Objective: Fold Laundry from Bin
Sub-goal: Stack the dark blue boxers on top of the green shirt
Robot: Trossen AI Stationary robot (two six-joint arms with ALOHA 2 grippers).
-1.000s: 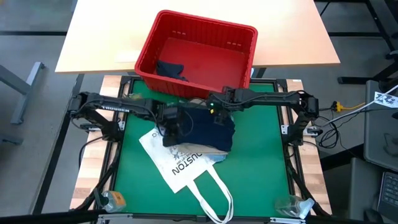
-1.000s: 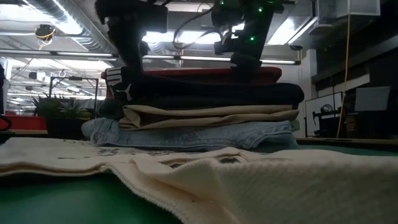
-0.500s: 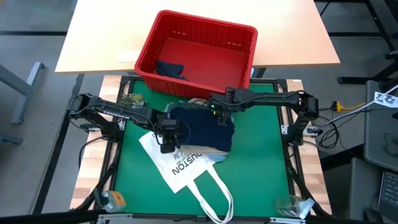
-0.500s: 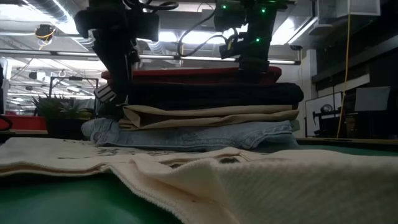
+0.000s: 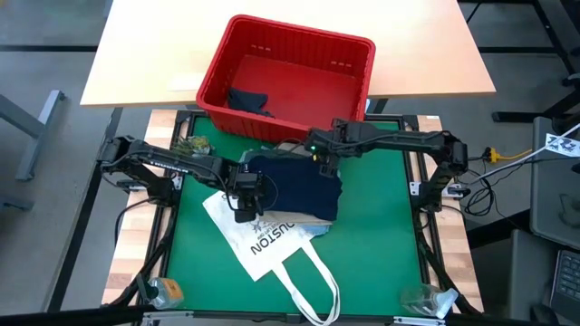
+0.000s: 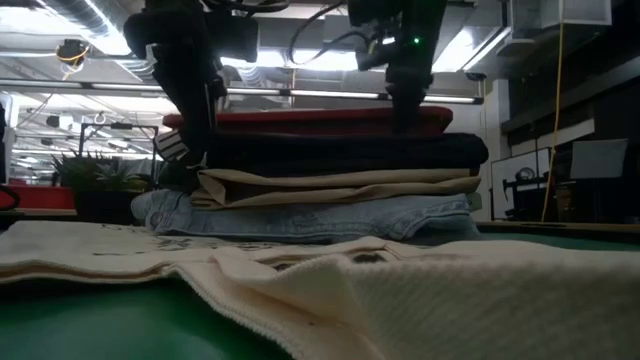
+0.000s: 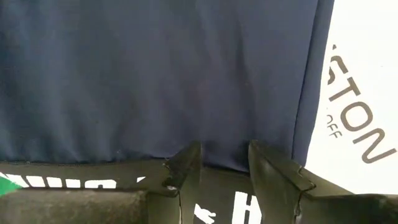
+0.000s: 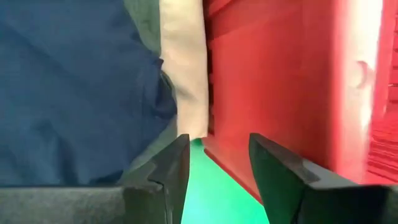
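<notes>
- High view: the folded stack of laundry [image 5: 294, 188] lies on the green mat just in front of the red bin [image 5: 286, 80], with the navy shorts [image 5: 304, 186] on top. Since a second ago the left gripper [image 5: 246, 201] has shifted from the stack's left part to its left front corner, and the right gripper [image 5: 319, 156] has moved back toward the bin, to the stack's rear edge. Judgement: both arms appear to be still working at the navy shorts on the stack
- High view, surroundings: one dark garment [image 5: 246, 100] remains inside the bin, against its left wall. The white tote bag [image 5: 268, 244] lies partly under the stack's front edge and could be dragged if the stack is pushed
- Low view: the stack shows jeans [image 6: 300, 218] at the bottom, beige cloth [image 6: 335, 185] above, dark layers on top; the bin's rim shows behind it. The pile sits level
- Left wrist view: the left gripper's fingers [image 7: 183, 168] most likely grip the shorts' hem with white lettering, beside the tote's print
- Right wrist view: the right gripper's fingers [image 8: 171, 168] stand parted and empty, over green mat between the stack and the bin wall; that wall is close and limits any reach into the bin
</notes>
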